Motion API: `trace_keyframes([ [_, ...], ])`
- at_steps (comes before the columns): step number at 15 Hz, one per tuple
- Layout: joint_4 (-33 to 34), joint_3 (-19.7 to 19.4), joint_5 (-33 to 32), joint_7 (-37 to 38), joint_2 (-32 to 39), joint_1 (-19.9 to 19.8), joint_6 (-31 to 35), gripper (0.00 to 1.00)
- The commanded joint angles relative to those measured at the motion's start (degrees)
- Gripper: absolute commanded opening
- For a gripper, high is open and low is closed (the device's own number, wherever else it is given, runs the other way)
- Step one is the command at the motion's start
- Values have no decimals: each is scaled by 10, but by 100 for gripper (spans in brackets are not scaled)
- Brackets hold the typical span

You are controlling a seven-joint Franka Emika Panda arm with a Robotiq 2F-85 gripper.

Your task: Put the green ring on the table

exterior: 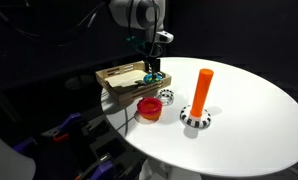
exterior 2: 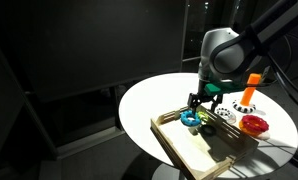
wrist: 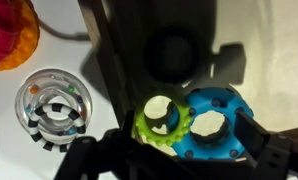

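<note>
The pincer (wrist: 179, 158) hangs low over the tan wooden tray (exterior: 113, 78), jaws spread wide and gripping nothing. In the wrist view a dark finger shows on either side of a pair of rings. The green ring (wrist: 141, 126) lies inside the tray, partly on top of the blue ring (wrist: 227, 104). Just off the tray's edge, on the white bench (exterior: 251, 120), rest a black-and-white checkered ring (wrist: 52, 108) and a red ring (exterior: 149, 107). Farther from the tray, an orange peg (exterior: 202, 88) stands upright on a checkered base.
</note>
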Motion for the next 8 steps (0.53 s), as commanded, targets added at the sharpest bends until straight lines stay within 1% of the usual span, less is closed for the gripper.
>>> trace_keyframes([
  [1,32,-8,7,5,24,11,-7,100],
  [8,56,-12,7,8,56,21,-11,100],
])
